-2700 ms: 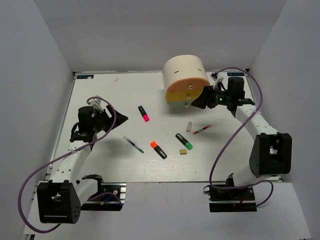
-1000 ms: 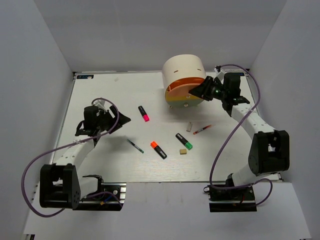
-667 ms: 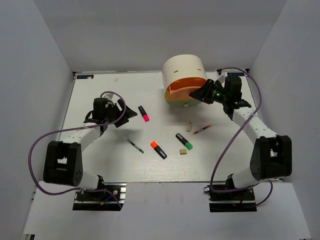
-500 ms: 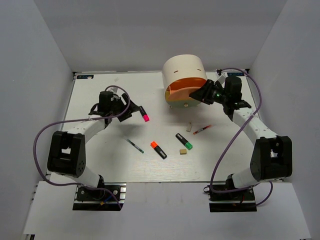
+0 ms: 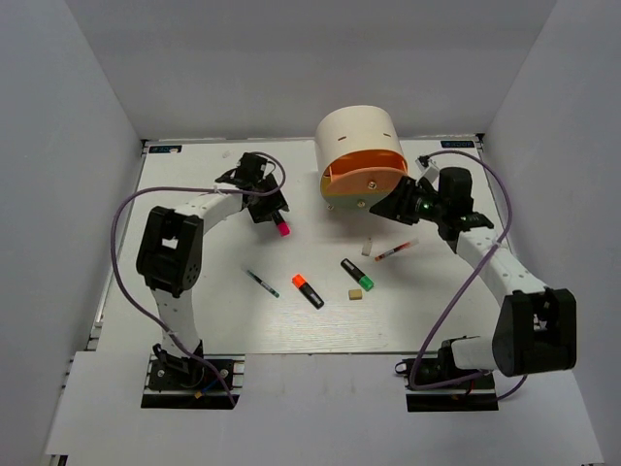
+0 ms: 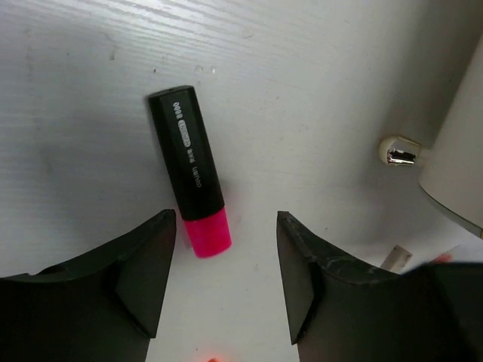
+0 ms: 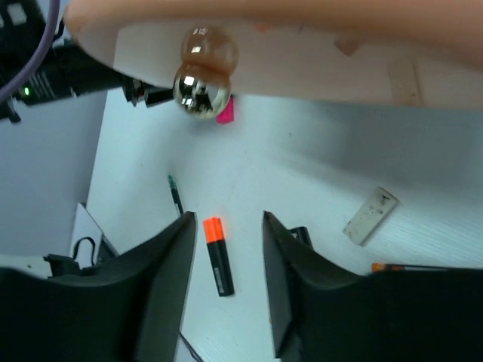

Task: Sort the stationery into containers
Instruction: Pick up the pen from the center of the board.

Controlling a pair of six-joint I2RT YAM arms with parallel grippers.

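Pink highlighter [image 6: 192, 172], white barrel lettering illegible

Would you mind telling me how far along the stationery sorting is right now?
Done: the organiser's orange drawer stands pulled out. In hand: the left gripper straddles the pink highlighter, jaws open, not gripping; the right gripper is open near a drawer knob. Left: all the highlighters, pens and erasers lie on the table.
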